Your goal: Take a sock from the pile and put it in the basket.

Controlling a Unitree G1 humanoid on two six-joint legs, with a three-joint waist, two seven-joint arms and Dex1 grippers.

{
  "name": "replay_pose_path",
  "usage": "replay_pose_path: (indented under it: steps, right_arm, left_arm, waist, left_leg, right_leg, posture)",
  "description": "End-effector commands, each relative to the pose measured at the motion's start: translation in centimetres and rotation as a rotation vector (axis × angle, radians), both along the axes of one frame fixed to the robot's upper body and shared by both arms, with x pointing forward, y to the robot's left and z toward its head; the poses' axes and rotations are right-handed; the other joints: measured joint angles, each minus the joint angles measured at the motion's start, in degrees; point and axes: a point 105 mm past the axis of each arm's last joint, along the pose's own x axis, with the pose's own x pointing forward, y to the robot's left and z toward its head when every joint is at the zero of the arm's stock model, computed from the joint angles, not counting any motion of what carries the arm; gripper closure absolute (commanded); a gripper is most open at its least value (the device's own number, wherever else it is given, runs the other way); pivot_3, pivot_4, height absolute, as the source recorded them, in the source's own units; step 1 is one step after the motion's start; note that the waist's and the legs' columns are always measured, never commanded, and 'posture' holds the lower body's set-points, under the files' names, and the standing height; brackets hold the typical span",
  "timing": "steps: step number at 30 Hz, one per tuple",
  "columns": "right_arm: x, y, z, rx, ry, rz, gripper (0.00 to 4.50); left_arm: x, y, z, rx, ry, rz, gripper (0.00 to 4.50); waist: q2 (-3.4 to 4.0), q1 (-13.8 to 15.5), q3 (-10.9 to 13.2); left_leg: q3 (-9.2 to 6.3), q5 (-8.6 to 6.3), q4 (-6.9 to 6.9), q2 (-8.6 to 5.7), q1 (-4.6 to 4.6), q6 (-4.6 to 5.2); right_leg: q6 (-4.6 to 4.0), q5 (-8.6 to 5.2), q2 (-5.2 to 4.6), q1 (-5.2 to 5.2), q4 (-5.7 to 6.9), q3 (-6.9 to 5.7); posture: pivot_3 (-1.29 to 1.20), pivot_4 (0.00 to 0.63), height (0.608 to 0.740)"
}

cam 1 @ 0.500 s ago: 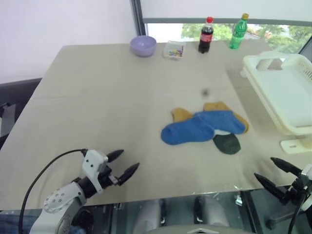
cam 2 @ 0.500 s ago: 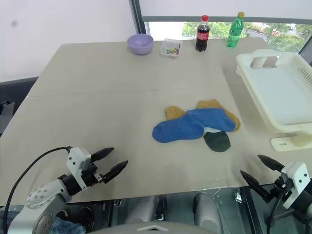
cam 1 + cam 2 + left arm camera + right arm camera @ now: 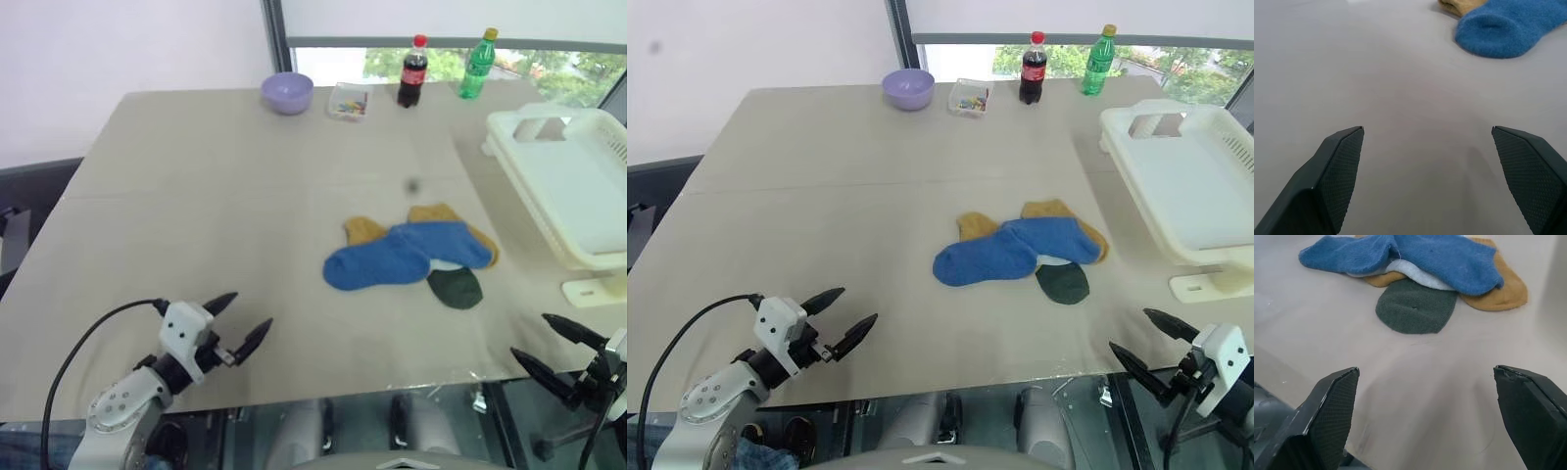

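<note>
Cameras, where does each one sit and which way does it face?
Head stereo pair: looks forward and down over the table; left gripper and right gripper show, both open; pile, basket.
Left wrist: along its fingers, toward the pile's blue sock.
Right wrist: along its fingers, toward the pile.
All share the pile.
</note>
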Motion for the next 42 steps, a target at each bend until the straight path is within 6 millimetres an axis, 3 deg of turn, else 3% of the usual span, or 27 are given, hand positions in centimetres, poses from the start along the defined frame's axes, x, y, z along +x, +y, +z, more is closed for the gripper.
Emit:
replay_pose_path:
  steps: [1, 13, 17, 25, 29, 31, 35, 36, 37, 42]
  right_arm:
    - [0.0, -0.1, 0.7, -0.032, -0.039, 0.021, 0.01]
    - [-0.1, 0.5, 1.7, -0.061, -0.078, 0.055, 0.01]
    - [0.4, 0.7, 2.9, -0.060, -0.100, 0.086, 0.01]
    - [-0.8, 1.9, 4.7, -0.088, -0.054, 0.231, 0.01]
    - [-0.6, 2.5, 5.5, -0.103, -0.091, 0.232, 0.01]
    - [-0.6, 2.6, 5.7, -0.107, -0.101, 0.218, 0.01]
    - [-0.7, 2.7, 5.9, -0.115, -0.115, 0.190, 0.01]
    - [-0.8, 2.7, 5.9, -0.117, -0.114, 0.186, 0.00]
    - [-0.9, 2.7, 5.9, -0.117, -0.116, 0.177, 0.00]
    - [-1.0, 2.6, 5.8, -0.127, -0.127, 0.149, 0.00]
  left_arm:
    - [0.0, -0.1, 0.6, -0.020, -0.028, -0.022, 0.03]
    - [-0.4, -2.2, 0.8, -0.076, 0.013, -0.166, 0.03]
    - [1.4, -3.9, 0.6, -0.029, 0.017, -0.193, 0.03]
    - [7.1, -10.5, 1.1, -0.045, 0.114, -0.323, 0.03]
    - [9.3, -12.5, 1.4, -0.044, 0.139, -0.323, 0.03]
    - [9.9, -13.8, 0.4, -0.001, 0.186, -0.350, 0.03]
    - [10.6, -14.1, -0.6, 0.073, 0.211, -0.349, 0.03]
    - [10.9, -13.8, -0.6, 0.076, 0.212, -0.332, 0.56]
    - [11.0, -13.7, -0.5, 0.075, 0.214, -0.324, 0.82]
    - [11.0, -12.8, -0.7, 0.103, 0.224, -0.317, 3.29]
  waist:
    - [0.00, 0.0, 0.0]
    - [0.01, 0.0, 0.0]
    - [0.02, 0.1, 0.0]
    - [-0.03, 1.0, 0.0]
    - [-0.17, 1.0, 0.1]
    - [-0.18, 1.1, 0.1]
    - [-0.19, 1.5, 0.1]
    - [-0.19, 1.5, 0.1]
    - [-0.20, 1.4, 0.1]
    - [-0.17, 1.3, 0.0]
  left_leg:
    - [0.00, 0.00, 0.01, 0.00, 0.00, 0.00]
    - [-0.01, 0.00, 0.18, 0.01, 0.01, 0.00]
    - [-0.04, 0.00, 0.44, 0.02, 0.00, 0.00]
    - [-0.04, 0.04, 0.83, 0.01, 0.10, -0.02]
    - [0.00, 0.06, 0.84, 0.00, 0.12, -0.05]
    - [0.00, 0.06, 0.84, 0.00, 0.10, -0.05]
    - [-0.02, 0.06, 0.84, -0.03, 0.10, -0.04]
    - [-0.02, 0.06, 0.84, -0.03, 0.10, -0.04]
    - [-0.02, 0.06, 0.84, -0.03, 0.10, -0.04]
    - [-0.02, 0.06, 0.84, 0.00, 0.12, -0.04]
  right_leg:
    - [0.00, 0.00, 0.00, 0.00, 0.00, 0.00]
    - [0.00, 0.01, 0.03, 0.02, 0.10, 0.00]
    - [0.01, 0.02, 0.04, 0.03, 0.29, 0.01]
    - [0.01, 0.01, 0.13, 0.07, 0.90, 0.19]
    - [0.01, 0.02, 0.27, 0.07, 0.93, 0.31]
    - [0.01, 0.02, 0.30, 0.05, 0.93, 0.32]
    - [0.00, 0.02, 0.27, 0.07, 0.92, 0.32]
    - [0.00, 0.02, 0.24, 0.08, 0.92, 0.33]
    - [0.00, 0.02, 0.23, 0.09, 0.92, 0.34]
    - [0.00, 0.01, 0.23, 0.08, 0.92, 0.37]
  posture:
    - [0.00, 0.150, 0.740]
    - [0.00, 0.150, 0.740]
    - [0.00, 0.150, 0.740]
    - [0.00, 0.150, 0.740]
    - [0.00, 0.150, 0.740]
    - [0.00, 0.150, 0.740]
    - [0.00, 0.150, 0.740]
    - [0.00, 0.150, 0.740]
    - [0.00, 0.150, 0.740]
    - [0.00, 0.150, 0.740]
